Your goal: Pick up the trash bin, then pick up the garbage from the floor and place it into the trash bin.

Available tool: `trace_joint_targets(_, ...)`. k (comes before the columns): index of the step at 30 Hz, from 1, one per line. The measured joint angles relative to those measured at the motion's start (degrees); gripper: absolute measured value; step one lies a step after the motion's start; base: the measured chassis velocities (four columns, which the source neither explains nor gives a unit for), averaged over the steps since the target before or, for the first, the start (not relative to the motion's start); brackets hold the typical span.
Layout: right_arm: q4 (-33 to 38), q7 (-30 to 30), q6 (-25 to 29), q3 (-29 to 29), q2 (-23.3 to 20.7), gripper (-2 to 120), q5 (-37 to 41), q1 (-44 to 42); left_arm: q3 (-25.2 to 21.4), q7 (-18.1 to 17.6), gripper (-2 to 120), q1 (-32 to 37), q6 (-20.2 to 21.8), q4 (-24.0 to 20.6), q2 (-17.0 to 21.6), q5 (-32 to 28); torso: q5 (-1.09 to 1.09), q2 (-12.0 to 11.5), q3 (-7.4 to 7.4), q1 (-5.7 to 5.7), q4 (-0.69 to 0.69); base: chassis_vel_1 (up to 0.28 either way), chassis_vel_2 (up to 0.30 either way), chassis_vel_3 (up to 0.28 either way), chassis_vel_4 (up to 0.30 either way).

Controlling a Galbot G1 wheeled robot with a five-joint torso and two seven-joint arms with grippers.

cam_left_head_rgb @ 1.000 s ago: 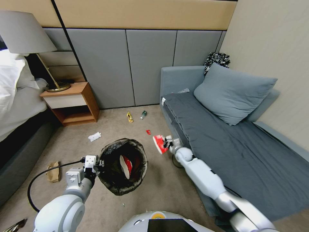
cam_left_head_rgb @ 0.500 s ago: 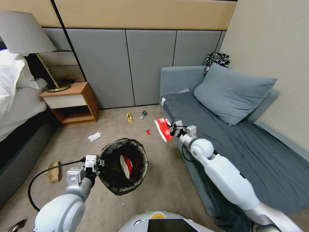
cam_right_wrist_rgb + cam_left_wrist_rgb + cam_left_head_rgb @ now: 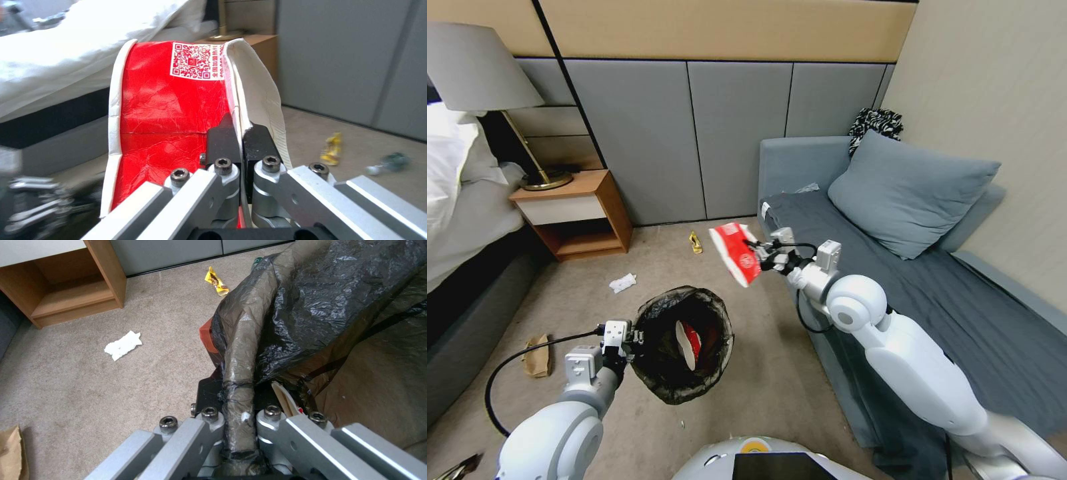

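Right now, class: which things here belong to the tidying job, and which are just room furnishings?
Job: trash bin in left gripper; red carton in right gripper; yellow wrapper; white tissue; brown paper scrap.

Furnishings: lamp; nightstand; sofa; pillow.

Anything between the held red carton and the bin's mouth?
Nothing: in the head view, only bare carpet shows between the red carton and the trash bin.

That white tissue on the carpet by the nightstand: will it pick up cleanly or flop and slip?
The white tissue looks thin and crumpled, so probably very light and floppy. It lies nearly flat on the carpet, so fingers may catch little. It shouldn't roll.
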Motion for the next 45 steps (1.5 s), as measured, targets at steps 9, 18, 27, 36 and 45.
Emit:
trace_joint_targets(9,1.51,2.75,-2.05,-8.99,2.16,0,1.74,1.02,0.03,-0.02,1,-0.04,0.01,0.00,0.00,0.04,0.00,0.00,0.00,0.00,0.00,0.000,0.000,0.000,0.000)
trace_joint_targets(18,0.50,3.03,-3.06,-11.69,1.69,0,0.84,0.02,-0.03,0.01,1,-0.09,0.01,0.00,0.01,0.00,0.01,0.00,0.00,0.00,0.00,0.000,0.000,0.000,0.000)
trace_joint_targets(27,-1.43,2.66,-3.24,-11.94,0.69,0,-1.39,-1.97,-0.06,0.06,1,-0.27,0.01,0.00,0.20,-0.11,0.01,0.00,0.00,0.00,-0.01,0.000,0.000,0.000,0.000)
trace_joint_targets(36,-4.77,2.42,-2.96,-13.15,0.80,0,-5.52,-3.66,0.05,0.10,1,-0.32,0.01,0.00,0.22,-0.16,0.01,0.00,0.00,0.01,-0.01,0.000,0.000,0.000,0.000)
trace_joint_targets(45,-7.25,2.73,-2.68,-14.98,2.01,32,-7.53,-3.85,0.12,0.15,1,-0.26,0.01,0.00,0.21,-0.22,0.01,0.00,0.00,0.01,0.00,0.000,0.000,0.000,0.000)
